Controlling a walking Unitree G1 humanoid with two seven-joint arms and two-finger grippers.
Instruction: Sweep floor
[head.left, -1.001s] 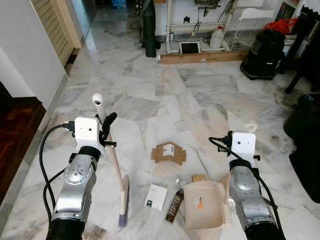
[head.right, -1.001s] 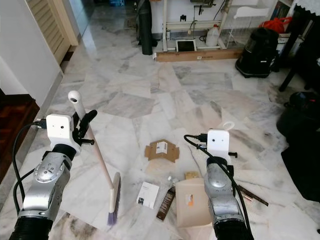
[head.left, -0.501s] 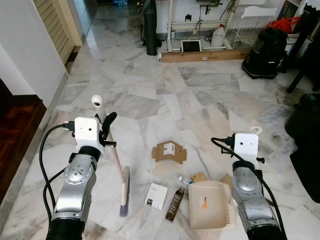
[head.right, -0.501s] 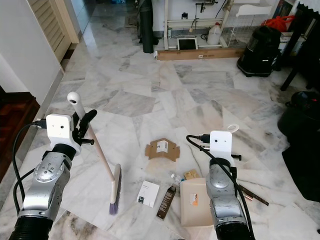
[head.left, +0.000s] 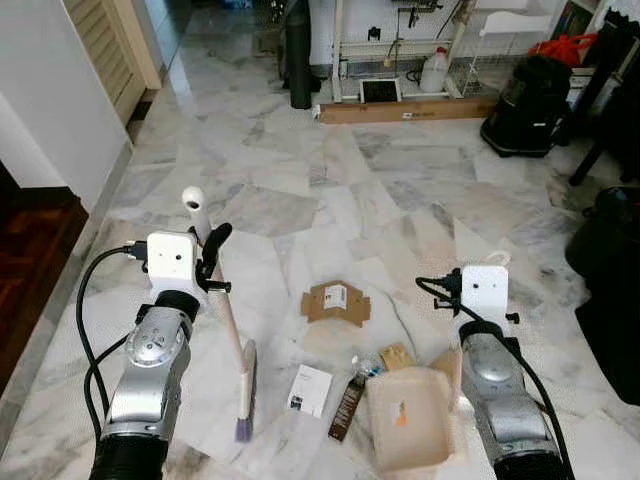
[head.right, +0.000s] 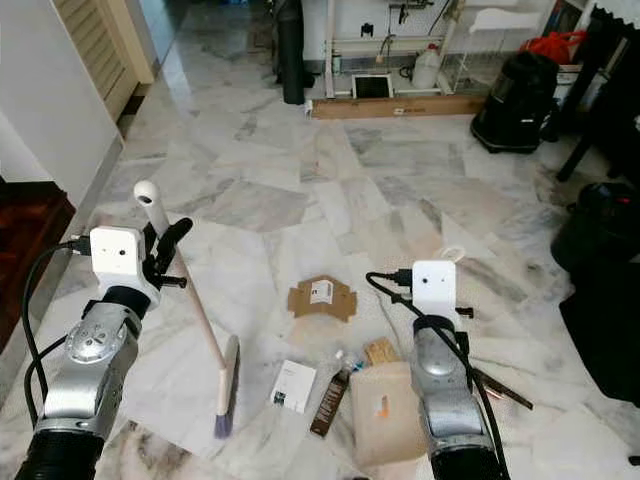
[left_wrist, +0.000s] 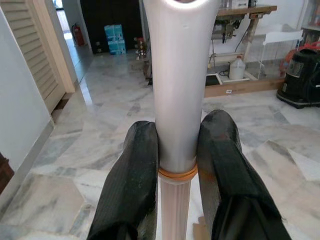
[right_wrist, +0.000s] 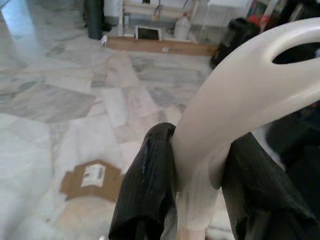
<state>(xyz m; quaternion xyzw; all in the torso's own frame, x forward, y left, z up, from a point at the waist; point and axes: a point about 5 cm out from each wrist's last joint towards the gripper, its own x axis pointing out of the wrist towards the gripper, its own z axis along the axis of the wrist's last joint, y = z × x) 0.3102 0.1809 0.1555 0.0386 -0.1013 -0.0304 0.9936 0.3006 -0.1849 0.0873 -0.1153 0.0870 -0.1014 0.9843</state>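
Note:
My left gripper (left_wrist: 177, 137) is shut on the pale broom handle (head.left: 193, 199). The handle slants down to the brush head (head.left: 245, 392), which rests on the marble floor. My right gripper (right_wrist: 199, 150) is shut on the cream dustpan's handle (right_wrist: 235, 95). The dustpan (head.left: 407, 420) sits low in front of that arm. Litter lies between the brush and the pan: a brown cardboard piece (head.left: 337, 302), a white card (head.left: 311, 389), a dark wrapper (head.left: 348, 408), a small clear bottle (head.left: 363, 362) and a tan scrap (head.left: 397, 355) at the pan's far edge.
A dark wooden step (head.left: 30, 250) and a white wall run along the left. A black vacuum cleaner (head.left: 525, 95), a long cardboard box (head.left: 405, 112) and a white jug (head.left: 432, 70) stand at the back. A black bag (head.left: 610, 260) is at the right, with a dark stick (head.right: 505, 388) on the floor nearby.
The dustpan swung a little to the right, then came back left beside the dark wrapper. The broom has barely moved. The view has shifted slightly.

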